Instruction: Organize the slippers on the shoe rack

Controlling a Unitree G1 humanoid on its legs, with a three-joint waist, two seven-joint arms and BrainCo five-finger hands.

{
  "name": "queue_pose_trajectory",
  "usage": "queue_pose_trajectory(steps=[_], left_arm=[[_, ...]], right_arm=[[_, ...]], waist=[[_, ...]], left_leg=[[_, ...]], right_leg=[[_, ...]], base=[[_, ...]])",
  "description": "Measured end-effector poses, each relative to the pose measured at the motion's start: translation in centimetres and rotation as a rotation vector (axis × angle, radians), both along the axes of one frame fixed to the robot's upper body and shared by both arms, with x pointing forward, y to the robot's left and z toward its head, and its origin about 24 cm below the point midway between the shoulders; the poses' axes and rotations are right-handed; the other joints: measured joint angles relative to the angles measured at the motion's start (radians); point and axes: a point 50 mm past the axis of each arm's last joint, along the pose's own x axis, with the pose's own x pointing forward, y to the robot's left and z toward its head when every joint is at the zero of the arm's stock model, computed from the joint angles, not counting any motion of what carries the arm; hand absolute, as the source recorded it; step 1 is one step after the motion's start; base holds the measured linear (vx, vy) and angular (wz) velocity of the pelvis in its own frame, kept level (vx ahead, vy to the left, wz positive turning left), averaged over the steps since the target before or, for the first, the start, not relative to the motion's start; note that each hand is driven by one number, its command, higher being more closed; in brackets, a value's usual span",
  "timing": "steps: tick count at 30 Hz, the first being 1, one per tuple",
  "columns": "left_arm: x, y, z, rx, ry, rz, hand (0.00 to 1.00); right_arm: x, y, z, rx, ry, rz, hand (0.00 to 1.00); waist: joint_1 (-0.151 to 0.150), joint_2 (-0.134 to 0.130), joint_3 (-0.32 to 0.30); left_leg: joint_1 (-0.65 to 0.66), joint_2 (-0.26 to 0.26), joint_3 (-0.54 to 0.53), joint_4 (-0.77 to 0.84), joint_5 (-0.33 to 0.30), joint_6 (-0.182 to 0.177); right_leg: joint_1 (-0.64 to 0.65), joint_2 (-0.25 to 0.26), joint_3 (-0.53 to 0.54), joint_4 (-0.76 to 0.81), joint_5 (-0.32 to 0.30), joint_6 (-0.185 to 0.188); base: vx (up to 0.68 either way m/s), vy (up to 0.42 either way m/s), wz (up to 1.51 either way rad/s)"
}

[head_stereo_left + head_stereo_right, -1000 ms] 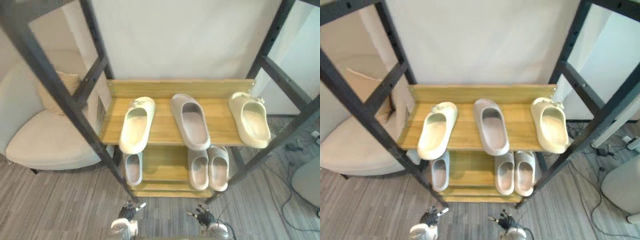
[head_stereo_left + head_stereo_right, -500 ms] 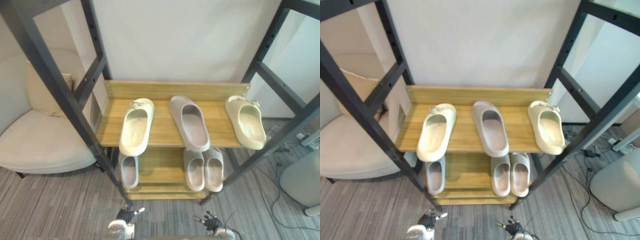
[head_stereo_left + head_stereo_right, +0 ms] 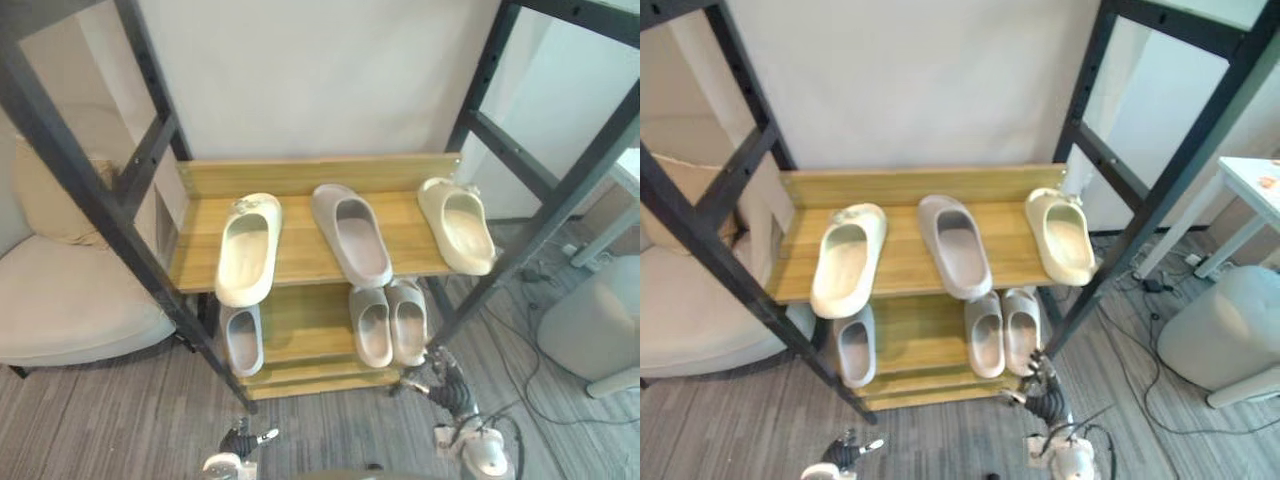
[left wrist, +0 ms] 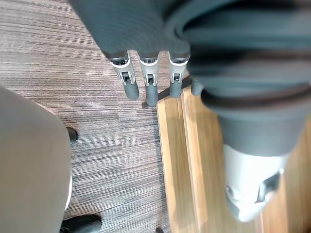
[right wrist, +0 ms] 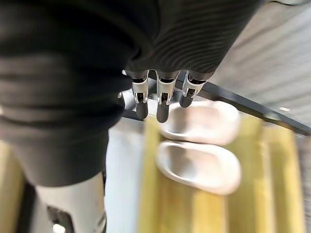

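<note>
Right hand [image 3: 447, 385] hangs just in front of the lower shelf [image 3: 300, 332] of the shoe rack [image 3: 527, 235], fingers loosely straight, nothing held. Left hand [image 3: 243, 440] is low over the floor, slack and empty too. On the upper shelf [image 3: 300, 262] a grey slipper [image 3: 352, 235] sits between the left cream slipper [image 3: 246, 250] and the right cream slipper [image 3: 456, 226]. Below are a lone grey slipper [image 3: 241, 338] and a grey pair [image 3: 375, 325]. The cream ones look split, so pairing is likely not yet done.

shoe rack [image 3: 300, 175] upper shelf – left cream slipper [image 3: 247, 249], grey slipper [image 3: 352, 235], right cream slipper [image 3: 456, 225]; right hand [image 3: 445, 385] near lower grey pair [image 3: 372, 325]
</note>
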Motion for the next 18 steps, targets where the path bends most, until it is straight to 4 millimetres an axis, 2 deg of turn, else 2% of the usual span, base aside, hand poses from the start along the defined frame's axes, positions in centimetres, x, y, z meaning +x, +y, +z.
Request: queue_pose_trajectory(steps=[4, 10, 15, 18], left_arm=[[-0.2, 0.0, 0.1, -0.003, -0.011, 0.022, 0.00], [-0.2, -0.1, 0.3, -0.010, -0.043, 0.032, 0.00], [-0.3, -0.2, 0.3, -0.013, -0.045, 0.029, 0.00], [-0.5, -0.1, 0.2, -0.010, -0.043, 0.021, 0.00]], right_arm=[[0.2, -0.1, 2.2, -0.007, -0.097, -0.016, 0.00], [0.8, 0.2, 7.7, -0.038, -0.359, 0.014, 0.00], [0.9, -0.9, 10.1, -0.093, -0.474, -0.023, 0.00], [1.1, -1.1, 10.7, -0.106, -0.512, -0.029, 0.00]], waist=[[-0.008, 0.004, 0.000], [-0.014, 0.005, 0.001], [-0.016, 0.008, 0.002], [-0.023, 0.007, 0.001]], left_leg=[[-0.001, 0.002, 0.001, 0.000, 0.000, 0.000], [-0.004, 0.007, 0.014, 0.001, -0.001, 0.001], [-0.004, -0.001, 0.016, 0.002, -0.004, 0.005], [-0.005, -0.004, 0.016, 0.003, -0.004, 0.005]], right_leg=[[0.000, 0.002, 0.002, -0.009, 0.001, 0.000], [-0.020, 0.003, 0.027, 0.006, 0.001, 0.000], [-0.030, -0.002, 0.037, 0.023, 0.000, 0.000], [-0.030, -0.003, 0.042, 0.029, 0.000, 0.001]], base=[[0.04, -0.013, -0.04], [-0.01, -0.013, -0.09], [-0.07, 0.001, -0.06], [-0.08, -0.007, -0.03]])
